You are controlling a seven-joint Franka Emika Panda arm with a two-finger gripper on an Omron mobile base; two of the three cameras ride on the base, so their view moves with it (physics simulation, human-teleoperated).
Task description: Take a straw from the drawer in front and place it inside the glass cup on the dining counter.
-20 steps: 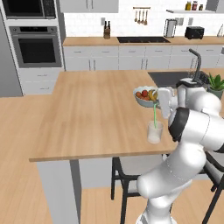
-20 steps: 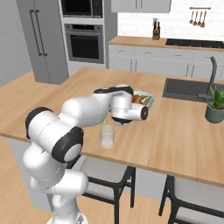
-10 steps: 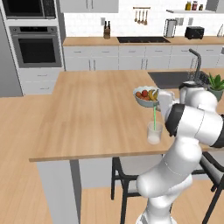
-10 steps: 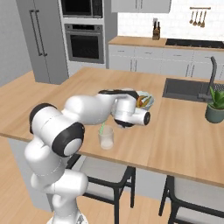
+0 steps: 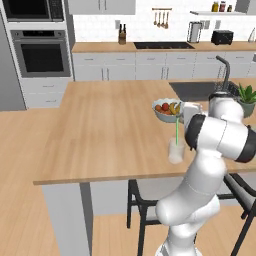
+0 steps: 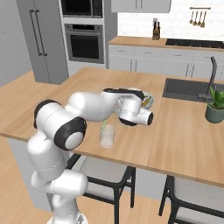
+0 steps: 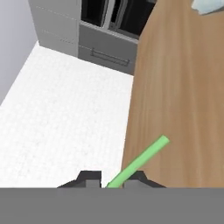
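The gripper [image 7: 113, 180] is clamped on the straw [image 5: 177, 128], whose lower end stands in the glass cup [image 5: 175, 151] near the dining counter [image 5: 100, 135] edge; best release it gently, lifting straight up, lest the cup tip

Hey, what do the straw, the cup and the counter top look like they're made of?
Straw: likely plastic, since it is a smooth, uniform, bright green, thin stick.
Cup: looks like clear glass or clear plastic, because it is see-through and whitish with straight sides; the look does not settle which.
Counter top: appears to be light wood or wood-look laminate, with a warm tan colour, faint grain streaks and a matte finish.
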